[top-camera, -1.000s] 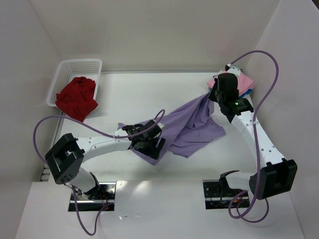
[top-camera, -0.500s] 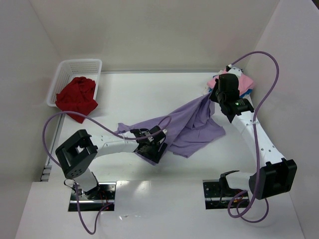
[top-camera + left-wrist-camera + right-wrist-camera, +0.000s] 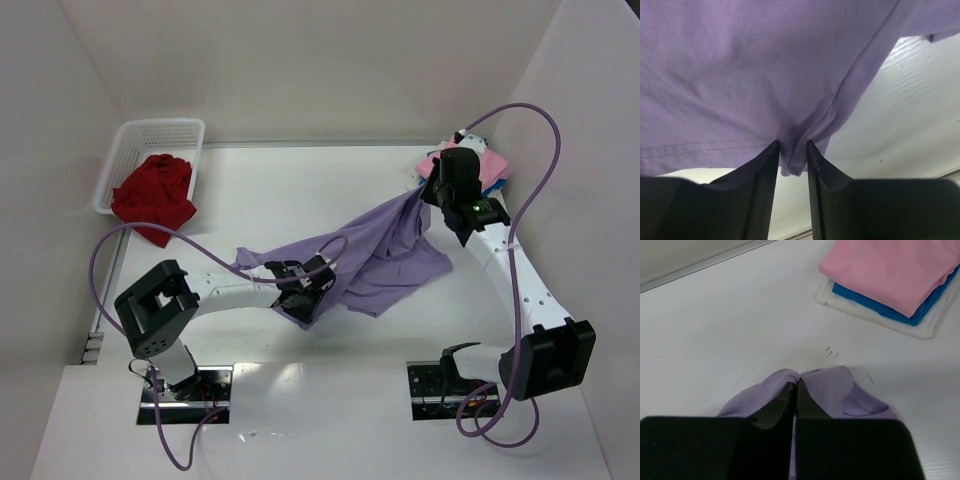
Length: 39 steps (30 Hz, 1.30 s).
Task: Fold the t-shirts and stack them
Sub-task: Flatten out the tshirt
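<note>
**Left gripper** (image 3: pixel 792 146): we see its fingers nipping a hem fold of the lavender t-shirt (image 3: pixel 385 250), low over the table (image 3: pixel 300 180). **Right gripper** (image 3: pixel 795 385): pressed together on the shirt's far end, held up beside the pink t-shirt (image 3: pixel 890 267), which is stacked over the blue t-shirt (image 3: pixel 875 301). We judge that the two grips serve to stretch the cloth out for folding. The red t-shirt (image 3: pixel 152 198) lies draped over the basket (image 3: pixel 160 130).

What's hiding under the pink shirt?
A blue shirt, only its edge peeking out, with a white layer beneath. The pink shirt covers the rest, so nothing more can be told.
</note>
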Tool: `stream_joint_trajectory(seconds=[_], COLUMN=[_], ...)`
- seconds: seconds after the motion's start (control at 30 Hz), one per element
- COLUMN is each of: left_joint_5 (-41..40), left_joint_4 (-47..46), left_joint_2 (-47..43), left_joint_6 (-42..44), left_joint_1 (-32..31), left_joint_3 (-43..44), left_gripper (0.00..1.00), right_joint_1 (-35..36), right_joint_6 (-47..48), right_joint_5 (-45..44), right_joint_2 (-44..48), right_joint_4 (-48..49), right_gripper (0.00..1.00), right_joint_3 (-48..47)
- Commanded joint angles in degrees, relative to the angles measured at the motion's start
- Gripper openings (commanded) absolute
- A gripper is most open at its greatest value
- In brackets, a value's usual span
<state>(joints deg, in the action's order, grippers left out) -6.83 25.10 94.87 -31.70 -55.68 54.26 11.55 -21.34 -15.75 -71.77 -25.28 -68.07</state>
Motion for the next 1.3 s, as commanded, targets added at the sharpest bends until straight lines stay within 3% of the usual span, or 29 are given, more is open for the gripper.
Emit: stream_joint_trajectory(seconds=[0.0, 0.13, 0.17, 0.2, 0.3, 0.33, 0.43, 0.63, 1.03, 1.27], left_joint_5=[0.41, -1.87, -1.87, -1.87, -1.35, -1.34, -1.34, -1.87, -4.24, -4.24], left_joint_4=[1.35, 3.63, 4.51, 4.52, 5.13, 5.13, 5.66, 6.27, 7.86, 7.86], left_joint_2=[1.81, 0.32, -0.21, -0.21, -0.73, -0.74, -1.96, -1.97, -0.04, 0.58], left_joint_6=[-0.20, -0.82, -0.82, -0.82, -0.82, -0.82, -1.34, -1.34, -1.87, -1.87], left_joint_1=[-1.10, -1.10, -1.10, -1.10, -1.10, -1.10, -1.62, -1.62, -4.61, -4.61], left_joint_3=[0.32, 1.37, 1.90, 1.90, 2.43, 2.43, 2.43, 2.95, 4.71, 4.71], left_gripper=[0.36, 0.37, 0.41, 0.53, 0.58, 0.65, 0.65, 0.55, 0.54, 0.45], right_joint_1=[-0.65, -0.65, -0.65, -0.65, -0.65, -0.65, -0.65, -0.65, -0.65, -0.65], right_joint_6=[0.69, 0.69, 0.69, 0.69, 0.69, 0.69, 0.69, 0.69, 0.69, 0.69], right_joint_5=[-0.34, -0.34, -0.34, -0.34, 0.19, 0.19, 0.19, 0.19, 0.19, 0.19], right_joint_2=[-0.04, -0.04, -0.04, -0.04, -0.04, -0.04, -0.04, -0.04, -0.04, -0.04], right_joint_4=[3.83, 3.83, 3.83, 3.83, 3.83, 3.83, 3.83, 3.83, 3.83, 3.83], right_gripper=[0.00, 0.00, 0.00, 0.00, 0.00, 0.00, 0.00, 0.00, 0.00, 0.00], right_joint_3=[0.05, 0.05, 0.05, 0.05, 0.05, 0.05, 0.05, 0.05, 0.05, 0.05])
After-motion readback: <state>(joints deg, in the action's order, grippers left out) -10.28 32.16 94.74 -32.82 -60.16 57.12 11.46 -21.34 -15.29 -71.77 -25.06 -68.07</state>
